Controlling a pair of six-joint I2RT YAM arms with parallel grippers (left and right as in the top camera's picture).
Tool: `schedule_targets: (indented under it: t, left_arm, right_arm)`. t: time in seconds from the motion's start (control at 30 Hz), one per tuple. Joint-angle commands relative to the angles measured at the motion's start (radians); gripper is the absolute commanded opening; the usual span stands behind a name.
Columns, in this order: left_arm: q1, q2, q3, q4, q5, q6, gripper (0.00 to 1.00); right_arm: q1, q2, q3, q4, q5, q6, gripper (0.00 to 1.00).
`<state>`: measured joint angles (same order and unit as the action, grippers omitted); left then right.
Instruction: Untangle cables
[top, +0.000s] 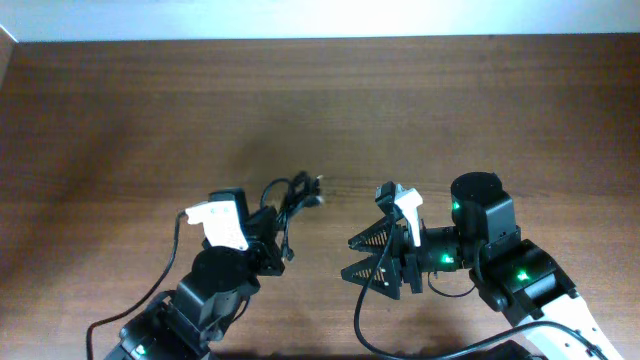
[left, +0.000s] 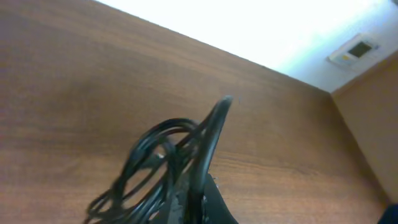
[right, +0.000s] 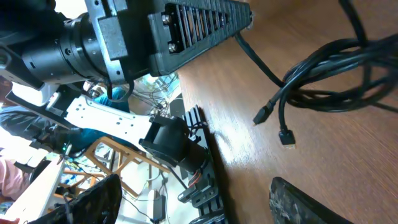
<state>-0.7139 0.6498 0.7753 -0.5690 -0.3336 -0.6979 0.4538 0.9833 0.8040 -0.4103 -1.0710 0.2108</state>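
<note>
Left fingers (left: 208, 140) appeared to pinch the cables (top: 293, 203), a bundle at centre frame over the counter (top: 120, 110), its length running up and right. Right fingers (top: 370, 240), spread and empty, sat near on its right, nearest the loose plugs (right: 287, 138), which trailed toward them.
</note>
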Motion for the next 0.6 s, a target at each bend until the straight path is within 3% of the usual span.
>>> schedule_targets:
  t: [0.0,0.43,0.57]
  left_arm:
    - [0.002,-0.008,0.005,0.010,-0.018,-0.201,0.00]
    - [0.002,-0.008,0.005,0.030,0.165,-0.758,0.00]
    - [0.001,-0.008,0.005,0.087,0.276,-0.782,0.00]
  right_arm:
    - [-0.003,0.000,0.006,0.010,-0.017,0.006,0.74]
    - [0.001,0.000,0.006,0.011,-0.018,-0.013,0.75]
    - [0.033,0.001,0.006,0.033,0.045,-0.050,0.77]
